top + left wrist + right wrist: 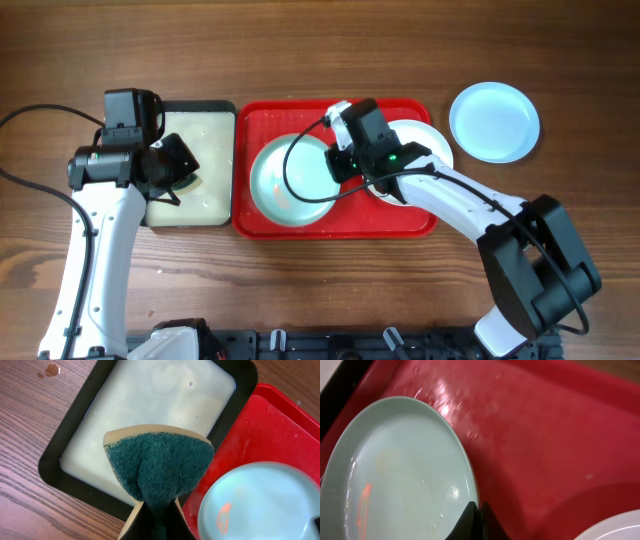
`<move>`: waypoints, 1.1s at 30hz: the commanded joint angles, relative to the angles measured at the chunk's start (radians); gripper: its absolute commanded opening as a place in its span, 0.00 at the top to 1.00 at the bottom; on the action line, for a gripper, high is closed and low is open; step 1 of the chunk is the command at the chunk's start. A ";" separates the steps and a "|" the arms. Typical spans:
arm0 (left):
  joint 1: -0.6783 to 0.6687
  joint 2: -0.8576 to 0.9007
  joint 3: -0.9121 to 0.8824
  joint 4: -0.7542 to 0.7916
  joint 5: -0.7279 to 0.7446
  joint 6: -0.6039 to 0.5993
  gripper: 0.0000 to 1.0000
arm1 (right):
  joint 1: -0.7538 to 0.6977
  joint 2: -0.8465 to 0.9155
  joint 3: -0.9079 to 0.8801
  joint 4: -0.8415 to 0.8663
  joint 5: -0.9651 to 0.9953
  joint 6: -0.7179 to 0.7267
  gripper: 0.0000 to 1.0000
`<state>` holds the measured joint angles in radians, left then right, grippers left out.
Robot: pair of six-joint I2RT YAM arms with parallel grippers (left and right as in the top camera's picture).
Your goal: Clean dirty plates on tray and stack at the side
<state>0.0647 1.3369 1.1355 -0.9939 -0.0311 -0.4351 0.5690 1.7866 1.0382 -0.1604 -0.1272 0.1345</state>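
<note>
White plate (428, 138) half hidden under the right arm (450, 195), turquoise plate (260, 505) blurred and cut off by the left wrist view's lower edge, its orange smear (224, 516) perhaps sauce, left gripper (156, 524) tips buried behind the sponge (157, 467)

No text, label, or number is readable anywhere.

Soft, even light falls from above; the brown wooden table (300, 50) is bright in the overhead view, its shadows faint. In the right wrist view, white glare streaks the wet red plastic tray (545, 435) at eleven o'clock. In the left wrist view the dark green scouring sponge (157, 467) is sharp, while the pale turquoise round plate (260, 505) at five o'clock blurs.
</note>
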 commanded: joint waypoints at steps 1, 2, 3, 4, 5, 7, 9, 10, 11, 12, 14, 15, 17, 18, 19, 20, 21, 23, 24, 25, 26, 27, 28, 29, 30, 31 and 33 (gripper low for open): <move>-0.004 -0.008 -0.004 0.002 0.005 0.013 0.96 | 0.003 -0.008 0.007 0.037 0.187 0.106 0.96; -0.004 -0.008 -0.004 0.003 0.005 0.017 0.97 | 0.003 -0.008 0.006 0.045 0.209 0.105 0.96; -0.004 -0.008 -0.004 0.005 0.005 0.029 0.96 | 0.003 -0.007 0.006 0.048 0.231 0.105 0.96; -0.004 -0.008 -0.004 0.007 0.004 0.039 0.96 | 0.003 -0.002 0.006 0.055 0.245 0.105 0.96; -0.004 -0.008 -0.004 0.010 0.005 0.039 0.96 | 0.003 0.007 0.006 0.063 0.245 0.106 0.96; -0.004 -0.008 -0.004 0.014 0.005 0.039 0.96 | 0.003 0.031 0.006 0.079 0.244 0.112 0.96; -0.004 -0.008 -0.004 0.019 0.005 0.039 0.96 | 0.003 0.064 0.006 0.098 0.240 0.119 0.96; -0.004 -0.008 -0.004 0.021 0.005 0.039 0.96 | 0.003 0.084 0.006 0.109 0.240 0.121 0.96; -0.004 -0.008 -0.004 0.022 0.005 0.039 0.96 | 0.003 0.095 0.006 0.121 0.241 0.119 0.96; -0.004 -0.008 -0.004 0.022 0.005 0.039 0.96 | 0.003 0.105 0.006 0.133 0.241 0.119 0.95; -0.004 -0.008 -0.004 0.022 0.005 0.039 0.96 | 0.003 0.110 0.007 0.163 0.241 0.117 0.73; -0.004 -0.008 -0.004 0.022 0.005 0.039 0.96 | 0.003 0.110 0.008 0.181 0.240 0.107 0.64; -0.004 -0.008 -0.004 0.022 0.005 0.039 0.96 | -0.001 0.109 0.032 0.165 0.238 0.106 0.61; -0.004 -0.008 -0.004 0.022 0.005 0.039 0.96 | -0.006 0.108 0.064 0.121 0.227 0.105 0.60; -0.004 -0.008 -0.004 0.023 0.005 0.039 0.96 | -0.011 0.107 0.099 0.070 0.212 0.105 0.60; -0.004 -0.008 -0.004 0.026 0.005 0.040 0.96 | -0.017 0.107 0.147 0.003 0.187 0.104 0.58; -0.004 -0.008 -0.004 0.030 0.005 0.040 0.96 | -0.025 0.107 0.199 -0.065 0.150 0.104 0.57; -0.004 -0.008 -0.004 0.038 0.005 0.040 0.96 | -0.046 0.108 0.287 -0.169 0.076 0.105 0.57; -0.004 -0.008 -0.004 0.040 0.005 0.040 0.96 | -0.053 0.108 0.309 -0.194 0.055 0.104 0.57; -0.004 -0.008 -0.004 0.040 0.005 0.040 0.96 | -0.061 0.108 0.323 -0.213 0.035 0.104 0.57; -0.004 -0.008 -0.004 0.040 0.005 0.040 0.96 | -0.064 0.108 0.323 -0.218 0.027 0.105 0.58; -0.004 -0.007 -0.004 0.040 0.005 0.040 0.96 | -0.066 0.113 0.322 -0.231 0.024 0.105 0.59; -0.004 -0.007 -0.004 0.040 0.005 0.040 0.96 | -0.066 0.121 0.321 -0.241 0.024 0.105 0.59; -0.004 -0.007 -0.004 0.040 0.005 0.040 0.96 | -0.065 0.130 0.321 -0.249 0.023 0.104 0.59; -0.004 -0.007 -0.004 0.040 0.005 0.040 0.96 | -0.063 0.143 0.321 -0.254 0.021 0.104 0.59; -0.004 -0.007 -0.004 0.040 0.005 0.040 0.96 | -0.062 0.159 0.321 -0.256 0.021 0.105 0.60; -0.004 -0.007 -0.004 0.040 0.005 0.040 0.96 | -0.062 0.192 0.321 -0.259 0.021 0.105 0.62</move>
<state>0.0647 1.3369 1.1355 -0.9596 -0.0307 -0.4084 0.5034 1.9141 1.3537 -0.4126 -0.0780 0.2382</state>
